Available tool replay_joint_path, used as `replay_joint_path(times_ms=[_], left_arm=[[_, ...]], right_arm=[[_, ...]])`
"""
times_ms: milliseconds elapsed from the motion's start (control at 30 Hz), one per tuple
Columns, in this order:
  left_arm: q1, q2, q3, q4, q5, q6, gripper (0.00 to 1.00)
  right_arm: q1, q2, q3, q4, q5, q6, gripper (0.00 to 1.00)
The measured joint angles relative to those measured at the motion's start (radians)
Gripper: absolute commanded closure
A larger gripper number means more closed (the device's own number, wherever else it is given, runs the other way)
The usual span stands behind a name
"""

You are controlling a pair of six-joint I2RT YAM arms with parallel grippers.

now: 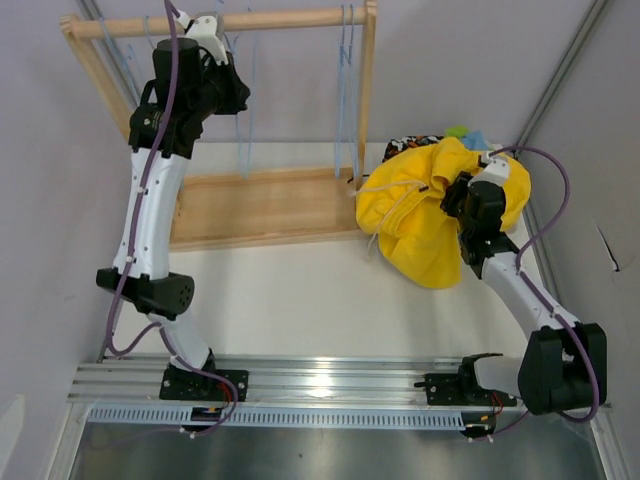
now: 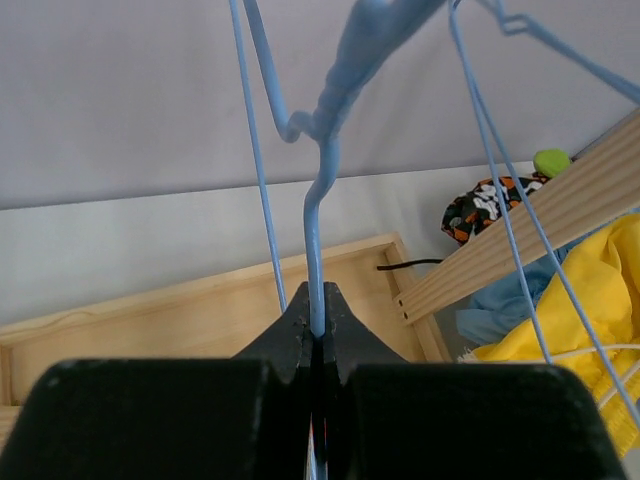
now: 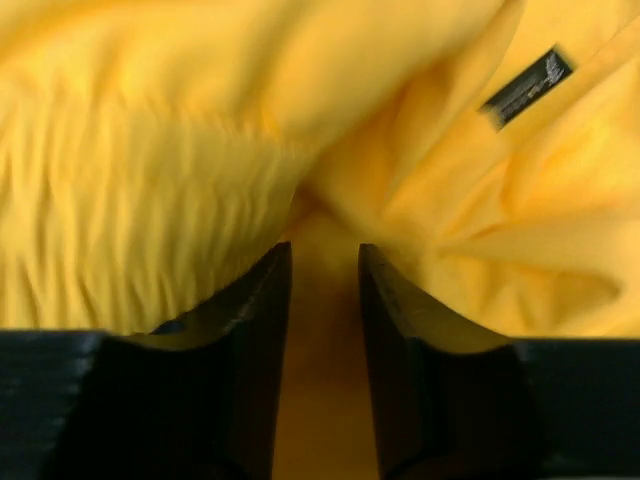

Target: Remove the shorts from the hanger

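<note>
The yellow shorts [image 1: 420,230] lie crumpled on the table at the right, off the rack, and fill the right wrist view [image 3: 200,150]. My right gripper [image 1: 455,195] sits down on them, its jaws a little apart [image 3: 325,265] with yellow cloth showing in the gap. High near the rack's middle, my left gripper [image 1: 230,90] is shut on the thin wire of a bare light blue hanger [image 2: 322,200]; the fingertips [image 2: 318,325] pinch it. Behind the yellow pair lie black patterned shorts [image 1: 410,145], lime green shorts [image 1: 458,131] and light blue shorts [image 1: 478,138].
A wooden rack stands at the back with its top rail [image 1: 270,20] and flat base [image 1: 260,205]. More bare blue wire hangers [image 1: 347,60] hang near its right post. Grey walls close in on both sides.
</note>
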Motion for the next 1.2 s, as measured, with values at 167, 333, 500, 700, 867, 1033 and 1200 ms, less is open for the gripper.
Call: replay_joint_path(times_ms=[167, 333, 500, 700, 867, 1033, 1200], left_arm=[[0.010, 0.075, 0.003, 0.003, 0.008, -0.026, 0.98], [0.010, 0.084, -0.008, 0.026, 0.019, -0.046, 0.76], [-0.006, -0.055, -0.231, 0.039, 0.014, -0.057, 0.39], [-0.069, -0.353, -0.549, 0.060, 0.007, -0.057, 0.02], [-0.143, -0.671, -0.791, 0.072, 0.020, -0.061, 0.01], [-0.168, -0.913, -0.888, 0.033, 0.027, -0.062, 0.01], [-0.169, -1.057, -0.807, -0.047, 0.001, -0.058, 0.01]], right_arm=[[0.055, -0.120, -0.047, -0.051, -0.033, 0.026, 0.13], [0.134, -0.219, -0.059, -0.098, -0.032, 0.028, 0.12], [0.186, -0.301, -0.059, -0.134, -0.018, 0.029, 0.12], [0.256, -0.371, -0.043, -0.218, -0.009, 0.036, 0.07], [0.304, -0.375, 0.097, -0.381, -0.039, 0.068, 0.01], [0.392, -0.415, 0.276, -0.460, -0.171, 0.083, 0.01], [0.428, -0.466, 0.420, -0.472, -0.343, 0.103, 0.01]])
